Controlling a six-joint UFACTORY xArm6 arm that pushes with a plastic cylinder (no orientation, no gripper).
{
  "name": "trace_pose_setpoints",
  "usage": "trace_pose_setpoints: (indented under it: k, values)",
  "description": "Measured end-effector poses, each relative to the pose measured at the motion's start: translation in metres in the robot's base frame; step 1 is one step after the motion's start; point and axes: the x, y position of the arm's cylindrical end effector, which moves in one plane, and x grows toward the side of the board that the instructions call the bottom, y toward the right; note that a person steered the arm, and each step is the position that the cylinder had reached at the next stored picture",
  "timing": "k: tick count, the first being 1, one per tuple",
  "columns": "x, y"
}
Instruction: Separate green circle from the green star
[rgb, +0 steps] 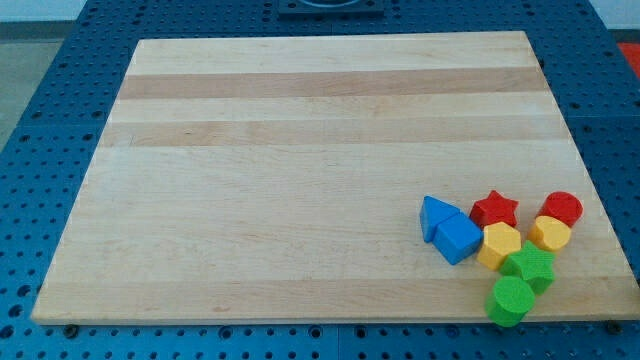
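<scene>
The green circle (511, 300) sits at the view's bottom right, close to the board's bottom edge. The green star (530, 267) lies just above and to the right of it, touching or nearly touching. My tip and the rod do not show in this view.
Packed around the star are a yellow hexagon (500, 244), a yellow block (550, 234), a red star (494, 210), a red circle (562, 208), a blue cube (458, 238) and a blue triangle (436, 214). The wooden board (300, 150) lies on a blue perforated table (60, 60).
</scene>
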Motion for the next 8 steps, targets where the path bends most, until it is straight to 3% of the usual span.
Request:
trace_pose_setpoints:
  k: [7, 8]
  values:
    - [0.001, -0.176]
    - [0.001, -0.179]
